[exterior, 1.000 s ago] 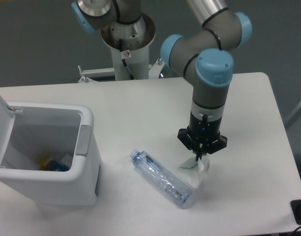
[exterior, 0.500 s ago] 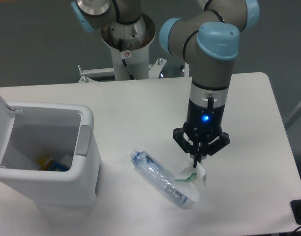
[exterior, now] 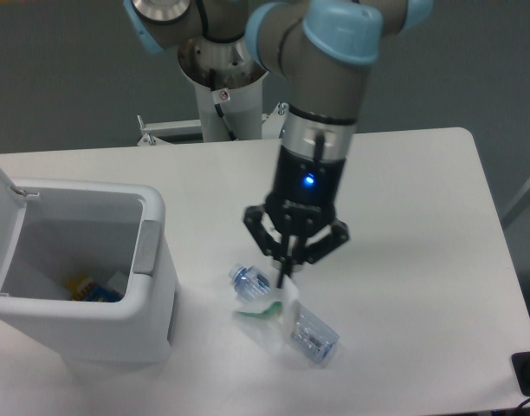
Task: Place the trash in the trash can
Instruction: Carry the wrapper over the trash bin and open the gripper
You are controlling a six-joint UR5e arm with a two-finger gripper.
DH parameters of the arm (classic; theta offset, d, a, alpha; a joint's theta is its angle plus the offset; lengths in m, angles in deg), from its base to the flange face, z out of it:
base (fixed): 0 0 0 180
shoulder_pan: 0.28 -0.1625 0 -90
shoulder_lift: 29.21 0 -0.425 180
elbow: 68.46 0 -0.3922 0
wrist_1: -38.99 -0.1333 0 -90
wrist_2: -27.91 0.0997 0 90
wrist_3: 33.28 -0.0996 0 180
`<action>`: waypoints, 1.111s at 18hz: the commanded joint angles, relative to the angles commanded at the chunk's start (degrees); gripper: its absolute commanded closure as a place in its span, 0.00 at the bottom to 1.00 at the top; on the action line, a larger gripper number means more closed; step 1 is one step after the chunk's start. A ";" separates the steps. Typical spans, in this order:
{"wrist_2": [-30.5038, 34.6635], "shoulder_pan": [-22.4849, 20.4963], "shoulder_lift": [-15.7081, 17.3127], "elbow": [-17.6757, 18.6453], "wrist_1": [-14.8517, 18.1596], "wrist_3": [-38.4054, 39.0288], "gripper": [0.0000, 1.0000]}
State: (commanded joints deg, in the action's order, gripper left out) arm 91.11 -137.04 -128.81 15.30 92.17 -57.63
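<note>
Carrying the carton (exterior: 267,305) toward the bin (exterior: 148,286) looks like the step in hand. The gripper (exterior: 287,279) has its fingers pressed together on the carton's upper edge, so the white sheet w/ green print hangs below it, lifted off the table (exterior: 421,217) and dangling over the middle of the bottle (exterior: 287,316).

Bottle lies on the table at abt 6 o'clock from the gripper, blue neck pointing to 10 o'clock, base toward 4 o'clock. Not gripped; whether the carton brushes it, can't tell.

Bin sits at 9 o'clock from the gripper, at the table's left edge, lid (exterior: 1,221) swung up and back, mouth open. Some coloured stuff already at the bottom.

Next move, as I judge it: travel on toward 9 o'clock w/ enough height for the hanging carton to clear the bin's near wall and grey latch (exterior: 145,247), stop over the opening, then let go. Carton is light and floppy, held by one edge, so it may swing or slip; a slow pass is safer. Bottle then needs a separate pick.

Arm pose: wrist tilted well off straight down, blue-capped joint at top, blue light lit on the wrist body. Arm comes in from the base at 12 o'clock.
</note>
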 joint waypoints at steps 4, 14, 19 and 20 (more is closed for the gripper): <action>0.17 2.90 2.99 0.44 0.00 2.90 1.00; 0.53 11.52 6.87 4.13 0.18 3.43 1.00; -2.27 13.63 5.47 4.83 0.00 3.08 0.51; -3.24 13.63 5.29 4.92 0.00 3.08 0.27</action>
State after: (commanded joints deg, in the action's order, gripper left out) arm 87.86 -123.41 -123.52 20.22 92.17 -54.55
